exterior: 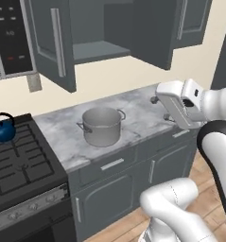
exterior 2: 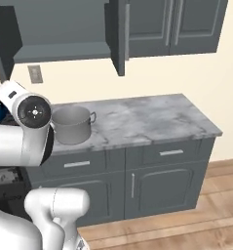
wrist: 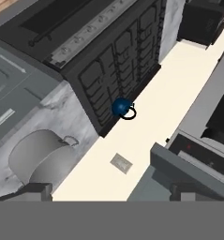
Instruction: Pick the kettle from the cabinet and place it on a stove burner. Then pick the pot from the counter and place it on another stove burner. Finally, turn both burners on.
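Note:
The dark-blue kettle (exterior: 2, 128) stands on a rear burner of the black stove (exterior: 24, 165), close to the wall; in the hand view the kettle (wrist: 121, 108) sits at the cooktop's edge. The grey pot (exterior: 102, 125) rests on the marble counter (exterior: 138, 113) beside the stove, and it also appears as the pot (exterior 2: 71, 124) and the pot (wrist: 36, 157). Above the counter, the cabinet (exterior: 91, 49) has its doors open and its shelf is bare. My gripper (wrist: 112, 193) is open with nothing between its fingers, raised over the counter to the right of the pot and well away from it.
A silver-black microwave (exterior: 10, 38) hangs above the stove. A wall outlet (exterior: 34, 82) sits under the cabinet. The open cabinet doors (exterior 2: 119, 36) jut out over the counter. Drawer fronts (exterior 2: 171, 153) run below the worktop, which ends at its right edge (exterior 2: 213, 129).

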